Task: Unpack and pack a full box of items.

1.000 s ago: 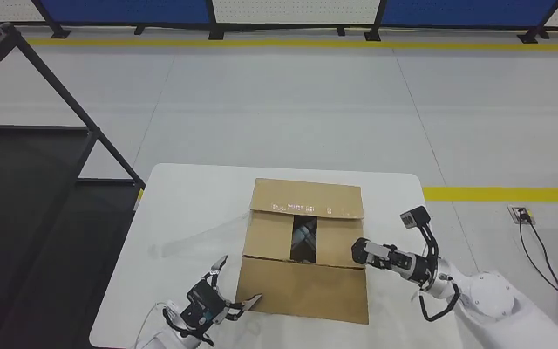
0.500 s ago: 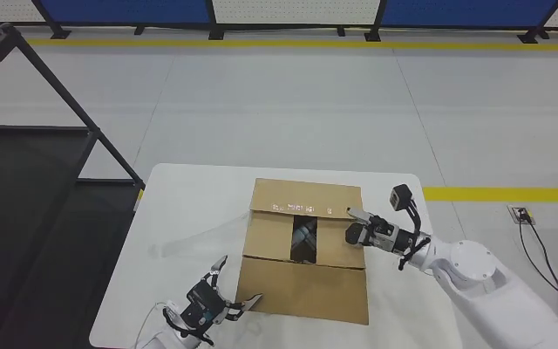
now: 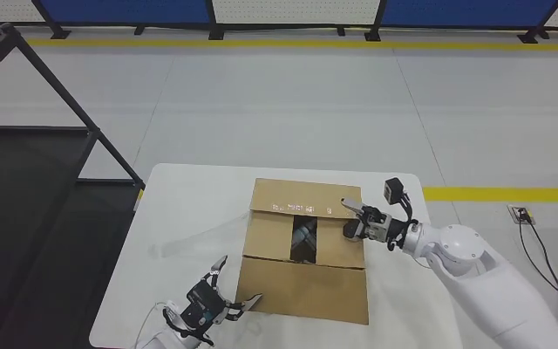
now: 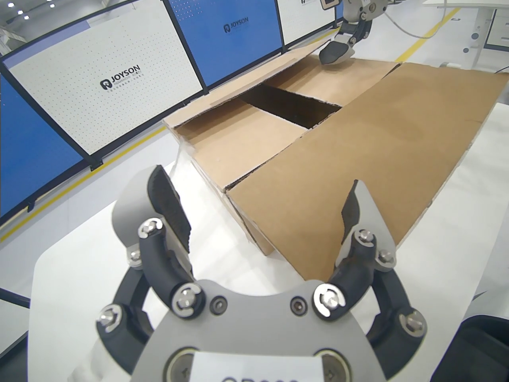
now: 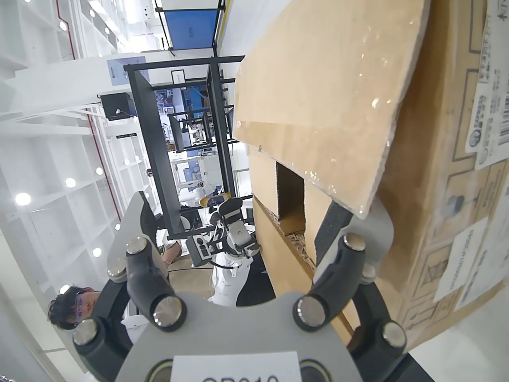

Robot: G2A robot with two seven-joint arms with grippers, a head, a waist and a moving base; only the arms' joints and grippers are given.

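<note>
A brown cardboard box (image 3: 301, 292) stands in the middle of the white table (image 3: 192, 209). Its two inner flaps leave a dark gap (image 3: 305, 240) where packed items show dimly. My right gripper (image 3: 350, 218) is open at the box's right side, at the right end of the far outer flap; one finger (image 5: 334, 224) sits just under that flap's corner. The left wrist view also catches this gripper (image 4: 338, 51) touching the flap. My left gripper (image 4: 256, 180) is open and empty by the box's near left corner (image 3: 237, 281), facing the big near flap (image 4: 358, 141).
A black metal rack (image 3: 52, 113) stands off the table's left side. Bare tabletop lies to the left of the box and behind it. A narrower strip (image 3: 397, 288) runs between the box and the table's right edge.
My right gripper has moved along the box's right side toward the far end and turned to the far outer flap's corner. The left gripper and the box have stayed put.
</note>
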